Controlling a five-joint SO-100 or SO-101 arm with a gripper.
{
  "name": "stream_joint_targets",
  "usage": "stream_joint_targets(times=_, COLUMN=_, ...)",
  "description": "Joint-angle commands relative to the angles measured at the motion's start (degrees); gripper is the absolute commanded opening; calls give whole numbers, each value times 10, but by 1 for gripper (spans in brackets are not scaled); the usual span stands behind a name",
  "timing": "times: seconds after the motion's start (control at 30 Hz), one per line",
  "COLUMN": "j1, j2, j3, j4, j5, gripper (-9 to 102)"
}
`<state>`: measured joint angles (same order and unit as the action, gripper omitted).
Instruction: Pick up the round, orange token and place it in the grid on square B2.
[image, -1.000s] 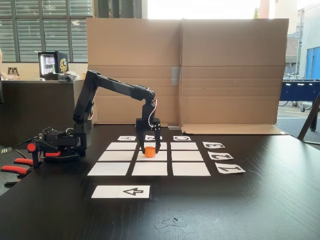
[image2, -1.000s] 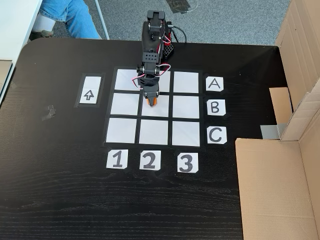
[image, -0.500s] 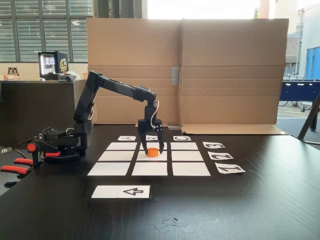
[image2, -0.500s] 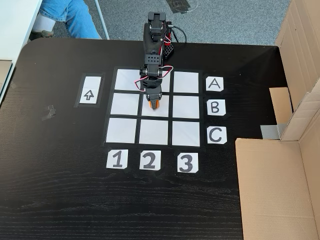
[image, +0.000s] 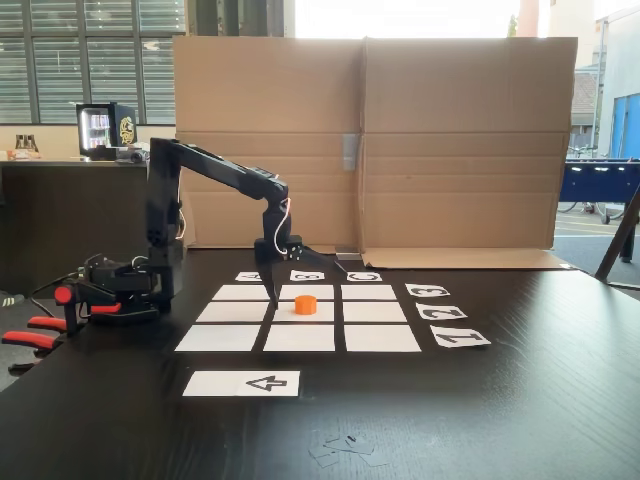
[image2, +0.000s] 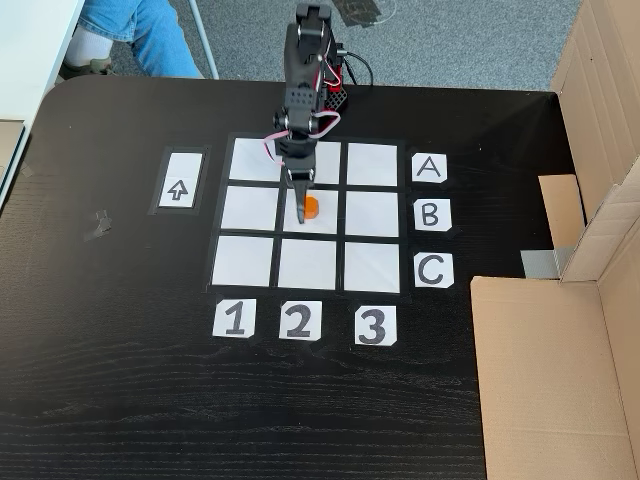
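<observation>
The orange token (image: 305, 304) stands flat on square B2 (image: 322, 314), the middle cell of the white paper grid (image: 218, 338). From above, the token (image2: 311, 207) sits in the upper half of square B2 (image2: 322, 224) of the grid (image2: 248, 262). My gripper (image: 305, 283) is open, lifted just behind and above the token, with its jaws spread wide and nothing between them. In the fixed view from above, the gripper (image2: 303, 193) hangs over the edge between the A-row and B2, one finger tip overlapping the token's left side.
A white strip with a black arrow (image: 242, 383) lies in front of the grid, and letter and number labels (image2: 429, 214) edge it. A cardboard wall (image: 400, 140) stands behind. Red-handled clamps (image: 30, 338) sit left of the arm base. A person's legs (image2: 130, 30) show beyond the table.
The gripper opened and let go of the token, which stays on B2. The arm pulled back toward its base and rose slightly.
</observation>
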<state>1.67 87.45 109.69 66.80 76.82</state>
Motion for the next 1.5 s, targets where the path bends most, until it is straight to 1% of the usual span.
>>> stream_joint_targets(times=0.0, j1=27, j2=110, j3=80, j4=-56, j5=-9, gripper=81)
stream_joint_targets(times=0.1, j1=76, j2=212, j3=156, j4=-115, j5=-15, gripper=81)
stream_joint_targets(times=0.27, j1=189, j2=406, j3=279, j4=-215, j5=-20, gripper=79)
stream_joint_targets(times=0.37, j1=258, j2=529, j3=350, j4=-255, j5=-22, gripper=60)
stream_joint_targets(times=0.4, j1=280, j2=571, j3=374, j4=-263, j5=-23, gripper=51)
stream_joint_targets(times=0.47, j1=332, j2=643, j3=411, j4=-275, j5=-19, gripper=22)
stream_joint_targets(times=0.5, j1=356, j2=677, j3=427, j4=-273, j5=-18, gripper=7)
stream_joint_targets(times=0.53, j1=383, j2=708, j3=444, j4=-272, j5=-18, gripper=-1)
stream_joint_targets(times=0.63, j1=483, j2=783, j3=483, j4=-257, j5=-4, gripper=-1)
stream_joint_targets(times=0.7, j1=564, j2=817, j3=500, j4=-237, j5=18, gripper=-1)
stream_joint_targets(times=0.8, j1=688, j2=865, j3=533, j4=-230, j5=52, gripper=-1)
stream_joint_targets(times=0.9, j1=772, j2=907, j3=574, j4=-225, j5=49, gripper=-1)
stream_joint_targets(times=1.0, j1=834, j2=946, j3=605, j4=-214, j5=48, gripper=-1)
stream_joint_targets(times=1.1, j1=880, j2=951, j3=602, j4=-192, j5=50, gripper=-1)
stream_joint_targets(times=1.2, j1=914, j2=1034, j3=611, j4=-121, j5=54, gripper=-1)
stream_joint_targets(times=1.27, j1=933, j2=1033, j3=609, j4=-117, j5=55, gripper=-1)
stream_joint_targets(times=1.47, j1=934, j2=1033, j3=609, j4=-117, j5=59, gripper=-1)
